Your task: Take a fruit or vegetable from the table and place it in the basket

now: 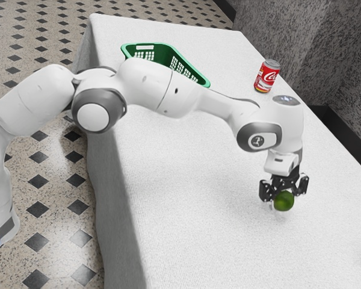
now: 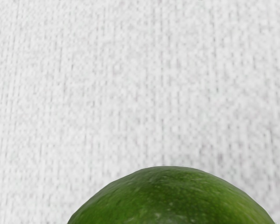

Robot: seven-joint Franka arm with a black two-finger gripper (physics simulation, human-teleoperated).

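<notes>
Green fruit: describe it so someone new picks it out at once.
On the white table, follow the arm to its black gripper. The rounded green fruit is at the gripper's lower end. Its mottled skin sets it apart from the slotted green basket and red can.

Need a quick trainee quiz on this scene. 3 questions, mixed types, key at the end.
1. Multiple choice: what colour is the basket?
A) red
B) green
C) white

2. True or false: the drinks can is lying on its side.

3. Fill in the blank with "inside" or "outside": the green fruit is at the gripper, ____ the basket.

Key:
1. B
2. False; the drinks can stands upright.
3. outside
</notes>
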